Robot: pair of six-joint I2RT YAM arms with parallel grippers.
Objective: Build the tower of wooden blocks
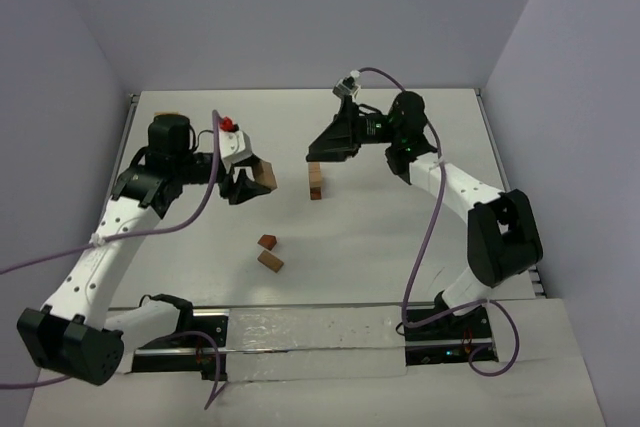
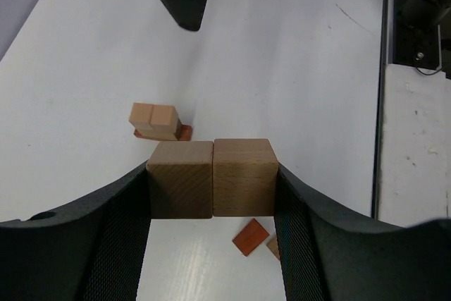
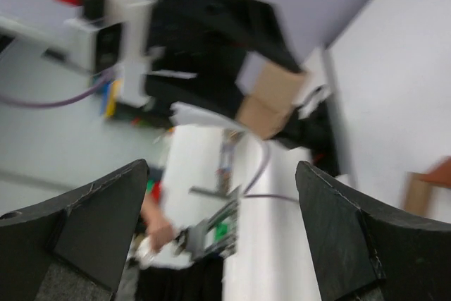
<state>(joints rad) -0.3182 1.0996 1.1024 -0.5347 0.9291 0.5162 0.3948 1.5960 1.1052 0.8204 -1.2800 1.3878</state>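
My left gripper (image 2: 213, 181) is shut on two wood blocks side by side, a darker tan one (image 2: 180, 178) and a lighter one (image 2: 244, 176). From above, this pair (image 1: 265, 175) hangs left of the tower (image 1: 316, 183). The tower (image 2: 155, 120) is a short stack with pale blocks on top and a reddish piece at its base. My right gripper (image 1: 318, 153) hovers well above the tower, open (image 3: 222, 174) with nothing between its fingers; its view is blurred. Two loose blocks lie on the table, a reddish one (image 1: 267, 241) and a tan one (image 1: 271, 261).
The white table (image 1: 400, 247) ends at a dark rail (image 2: 384, 103) on one side. Grey walls close off the back and sides. The left arm's cable (image 1: 190, 212) loops over the table's left part.
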